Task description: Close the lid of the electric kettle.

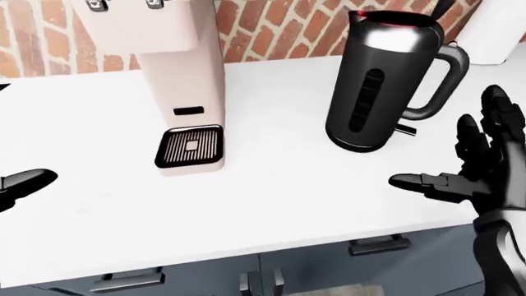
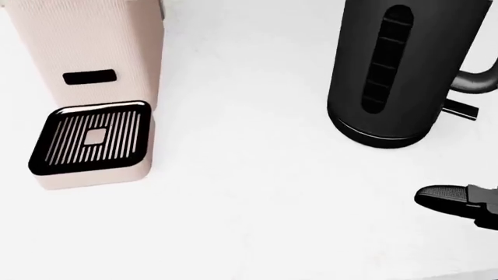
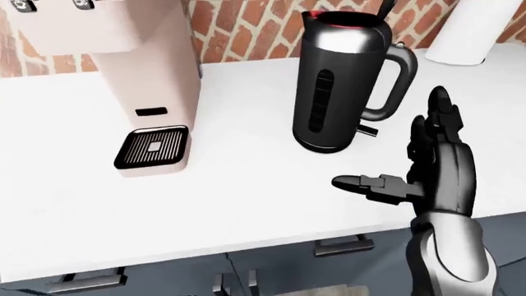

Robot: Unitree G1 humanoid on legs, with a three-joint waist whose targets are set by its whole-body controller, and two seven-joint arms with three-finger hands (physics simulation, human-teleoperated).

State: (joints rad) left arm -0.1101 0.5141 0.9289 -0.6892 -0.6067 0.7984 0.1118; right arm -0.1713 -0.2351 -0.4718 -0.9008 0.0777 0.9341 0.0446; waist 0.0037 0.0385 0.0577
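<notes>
The black electric kettle (image 1: 380, 80) stands upright on the white counter (image 1: 279, 185), right of centre in the left-eye view. Its lid (image 3: 385, 7) is tipped up at the top edge of the picture, and a red rim shows at the mouth. The handle (image 1: 444, 80) faces right. My right hand (image 3: 407, 154) hovers open to the right of the kettle and a little below it, fingers spread and thumb pointing left, touching nothing. In the head view only its thumb (image 2: 455, 201) shows. A single finger of my left hand (image 1: 23, 183) pokes in at the left edge.
A tall pale pink coffee machine (image 1: 180, 74) with a black drip grille (image 1: 190, 147) stands left of the kettle. A white roll (image 3: 473, 31) sits at the top right by the brick wall (image 1: 271, 28). Dark drawers with handles (image 1: 378, 245) run under the counter edge.
</notes>
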